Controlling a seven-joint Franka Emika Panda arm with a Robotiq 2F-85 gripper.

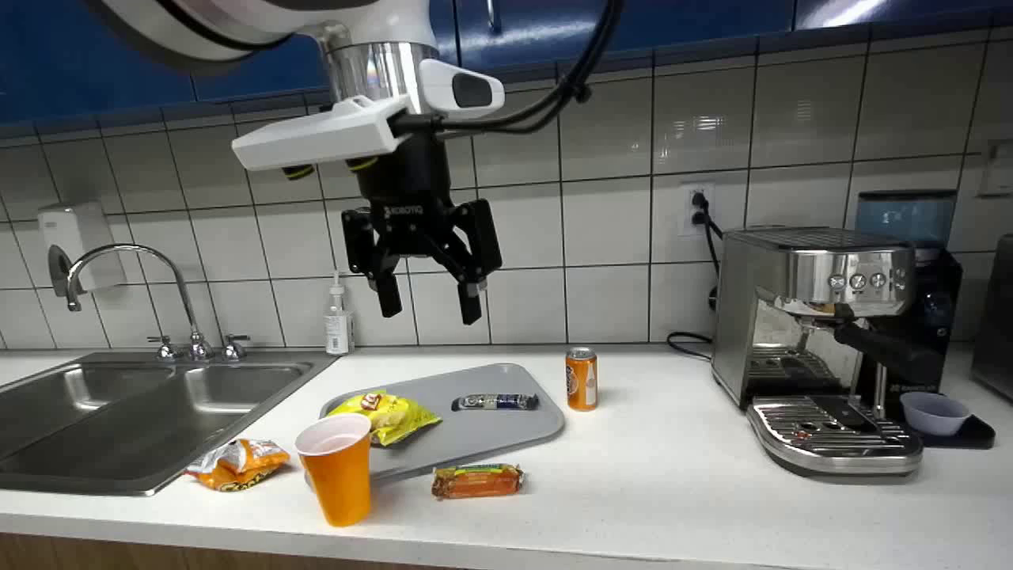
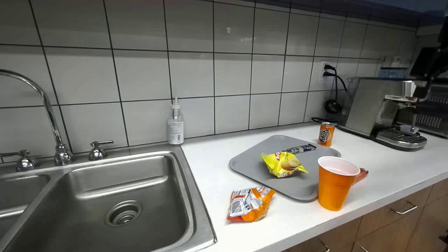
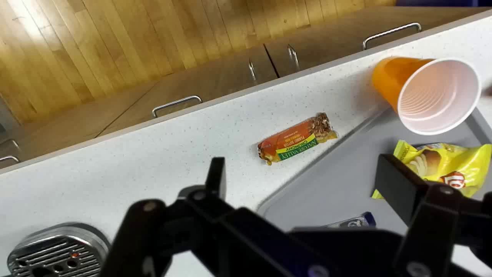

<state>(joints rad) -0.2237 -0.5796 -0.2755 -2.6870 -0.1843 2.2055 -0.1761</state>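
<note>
My end effector, closest in the wrist view, hangs spread wide, holding nothing. The granola bar lies on the worktop, just beside the grey tray; I'd judge any descent best slow, squared across the bar, clear of the orange cup.

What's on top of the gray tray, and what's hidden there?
On the gray tray: a yellow snack bag and a blue-wrapped bar. The surface directly beneath them is covered. In an exterior view, the orange cup also hides part of the tray's edge.
</note>
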